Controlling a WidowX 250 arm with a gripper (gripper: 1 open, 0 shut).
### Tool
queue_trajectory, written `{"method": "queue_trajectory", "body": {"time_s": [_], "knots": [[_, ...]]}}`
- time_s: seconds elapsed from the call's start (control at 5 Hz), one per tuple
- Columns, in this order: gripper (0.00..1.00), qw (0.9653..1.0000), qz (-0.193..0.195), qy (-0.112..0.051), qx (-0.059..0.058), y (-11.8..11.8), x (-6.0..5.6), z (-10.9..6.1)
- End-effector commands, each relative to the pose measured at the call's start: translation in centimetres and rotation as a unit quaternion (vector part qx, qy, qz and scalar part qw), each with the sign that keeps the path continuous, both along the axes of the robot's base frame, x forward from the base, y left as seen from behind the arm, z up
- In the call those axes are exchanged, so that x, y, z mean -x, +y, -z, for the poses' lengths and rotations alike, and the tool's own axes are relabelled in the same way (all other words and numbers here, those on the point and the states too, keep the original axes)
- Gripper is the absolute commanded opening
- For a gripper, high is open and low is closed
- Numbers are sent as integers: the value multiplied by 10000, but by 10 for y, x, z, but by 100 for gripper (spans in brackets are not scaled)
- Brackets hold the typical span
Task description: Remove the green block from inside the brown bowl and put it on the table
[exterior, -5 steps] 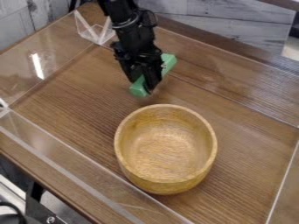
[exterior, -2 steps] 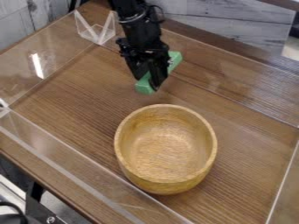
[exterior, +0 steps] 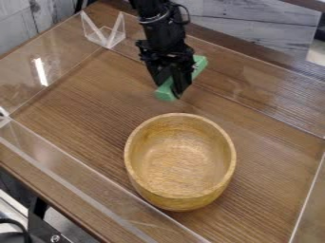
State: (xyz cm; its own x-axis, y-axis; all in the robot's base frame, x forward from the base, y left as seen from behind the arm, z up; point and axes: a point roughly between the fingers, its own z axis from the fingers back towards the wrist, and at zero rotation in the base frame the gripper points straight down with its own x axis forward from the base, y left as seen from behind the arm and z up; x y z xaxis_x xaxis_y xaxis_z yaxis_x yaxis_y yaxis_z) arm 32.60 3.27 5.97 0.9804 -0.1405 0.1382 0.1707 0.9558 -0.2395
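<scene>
The green block [exterior: 193,70] is clamped between the black fingers of my gripper [exterior: 173,87], which is shut on it and points steeply down. The block slants, with one end peeking out at the upper right of the fingers and the other end low near the tabletop; I cannot tell whether it touches the wood. It hangs over the table [exterior: 76,104] just behind the brown bowl [exterior: 181,159]. The bowl stands upright in the foreground and its pale inside holds nothing.
Clear acrylic walls [exterior: 64,180] run along the table's edges, near the front left and along the right side. A clear angled stand [exterior: 102,30] sits at the back left behind the arm.
The gripper has carried the green block a little to the right and slightly farther back. The bowl has stayed where it was.
</scene>
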Motion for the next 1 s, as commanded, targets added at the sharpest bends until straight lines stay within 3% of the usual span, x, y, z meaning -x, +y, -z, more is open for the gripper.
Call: {"method": "queue_trajectory", "body": {"time_s": [0.0,0.8], "knots": [[0,9993,91,-346,-82,-4,-13,-20],[0,9989,310,-349,-27,-28,-15,-22]]}}
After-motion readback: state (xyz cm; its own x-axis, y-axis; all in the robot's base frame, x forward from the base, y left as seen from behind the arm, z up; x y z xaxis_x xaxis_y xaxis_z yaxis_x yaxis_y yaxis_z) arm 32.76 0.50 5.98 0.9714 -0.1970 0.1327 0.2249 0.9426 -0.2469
